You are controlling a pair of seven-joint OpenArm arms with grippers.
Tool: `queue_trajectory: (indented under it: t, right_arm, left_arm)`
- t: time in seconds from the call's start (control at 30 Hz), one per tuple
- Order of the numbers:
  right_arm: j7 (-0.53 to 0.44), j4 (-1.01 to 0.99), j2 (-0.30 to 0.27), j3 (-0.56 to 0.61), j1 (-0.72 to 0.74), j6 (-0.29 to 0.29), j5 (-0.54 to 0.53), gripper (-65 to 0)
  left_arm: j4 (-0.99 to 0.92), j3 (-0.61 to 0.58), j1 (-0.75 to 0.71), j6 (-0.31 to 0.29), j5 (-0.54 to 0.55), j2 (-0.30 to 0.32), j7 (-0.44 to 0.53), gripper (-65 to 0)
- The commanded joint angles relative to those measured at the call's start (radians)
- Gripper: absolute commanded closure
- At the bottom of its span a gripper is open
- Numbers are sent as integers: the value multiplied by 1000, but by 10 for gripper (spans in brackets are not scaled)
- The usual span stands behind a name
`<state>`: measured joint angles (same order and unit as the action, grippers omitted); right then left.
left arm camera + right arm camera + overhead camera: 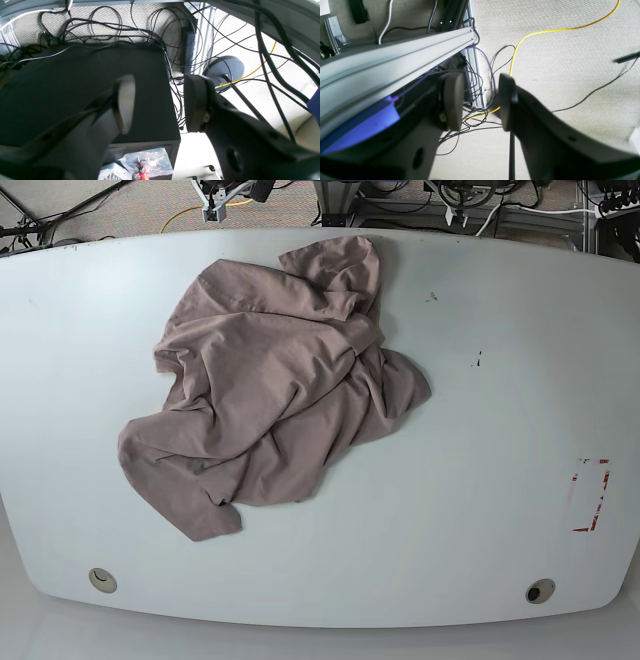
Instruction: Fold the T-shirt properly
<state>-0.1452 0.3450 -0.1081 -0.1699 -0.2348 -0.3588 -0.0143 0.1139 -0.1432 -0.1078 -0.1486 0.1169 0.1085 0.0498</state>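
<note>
The T-shirt (270, 380) lies crumpled left of centre on the desk (480, 510) — both end effectors (158, 103) (478, 101) released, empty — a blind pinch could snag several layers.

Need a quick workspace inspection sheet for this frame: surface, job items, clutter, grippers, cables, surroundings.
Surface: pale grey table, red marking near its right edge, small dark specks on top.
Job's things: T-shirt, crumpled in a heap on the table's left half, not yet folded.
Clutter: nothing seen on the table besides the shirt.
Grippers: left gripper open, empty, off the table above a black box; right gripper open, empty, beside an aluminium rail.
Cables: black cable tangle on the floor; yellow cable across the carpet.
Surroundings: beige carpet, plastic bags below the box.
</note>
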Motion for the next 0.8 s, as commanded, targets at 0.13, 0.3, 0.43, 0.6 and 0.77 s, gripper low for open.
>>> queue_trajectory:
  t: [0.13,0.3,0.43,0.6,0.77]
  right_arm:
    - [2,51,-2,-6,-23,6,1,-221]
    - [5,70,-1,-9,-29,4,0,-221]
    - [9,204,0,-6,-126,-1,-3,-222]
    - [17,359,-3,-3,-240,-4,-5,-223]
    - [18,441,-2,-9,-298,-6,-2,-223]
  left_arm:
    - [-2,1,-29,6,1,0,17,-291]
    - [3,0,-33,6,3,1,20,-292]
    - [158,-2,-151,6,8,19,57,-268]
    - [390,0,-301,8,11,42,116,-218]
    - [526,-5,-380,14,18,50,149,-190]
